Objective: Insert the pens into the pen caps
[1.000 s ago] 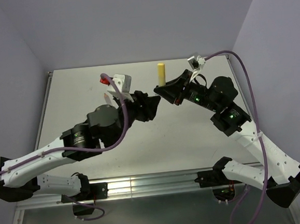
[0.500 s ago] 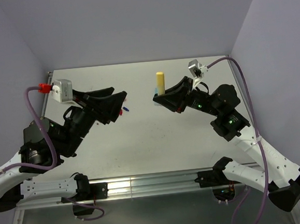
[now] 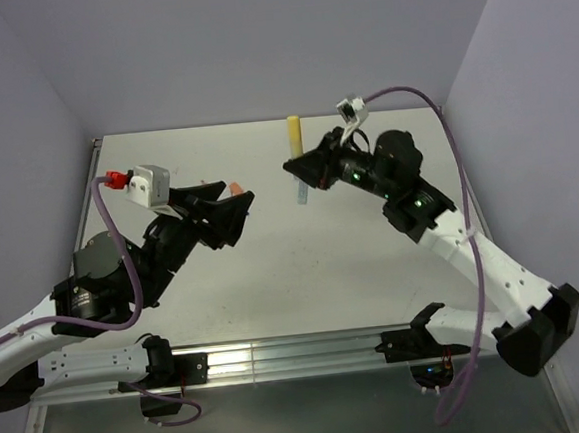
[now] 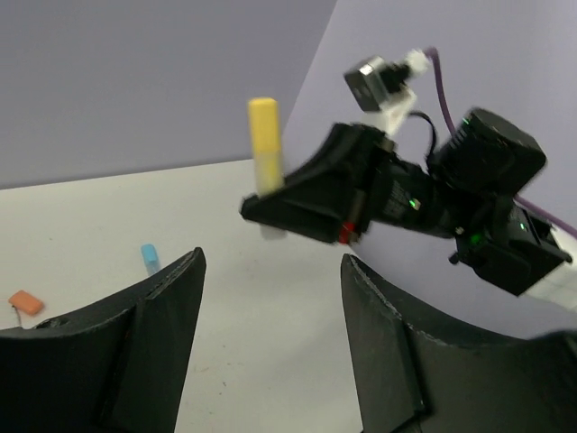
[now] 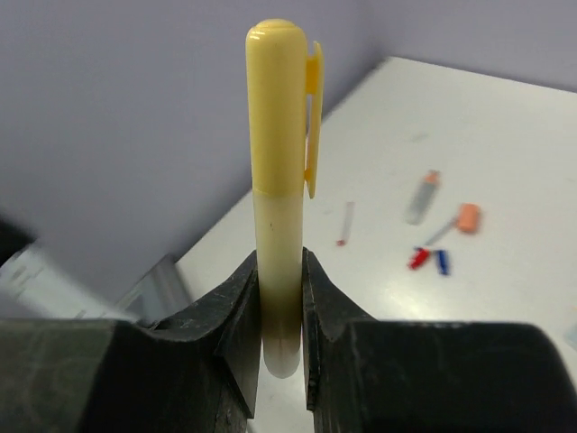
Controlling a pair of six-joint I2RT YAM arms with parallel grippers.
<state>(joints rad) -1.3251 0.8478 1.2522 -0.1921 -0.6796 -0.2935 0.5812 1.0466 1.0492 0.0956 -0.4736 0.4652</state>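
My right gripper is shut on a pale pen barrel with a yellow cap on its top and holds it upright above the table. In the right wrist view the capped pen stands between the two fingers. My left gripper is open and empty, apart from it on the left; its view shows the yellow-capped pen ahead. A light blue cap and an orange cap lie on the table.
On the table in the right wrist view lie a thin whitish stick with a red tip, a grey pen with an orange tip, an orange cap, a red cap and a dark blue cap. A light blue piece lies under the right gripper.
My left gripper pulled back to the left, away from the right gripper, and now stands open. My right gripper moved left and farther back with the yellow-capped pen.
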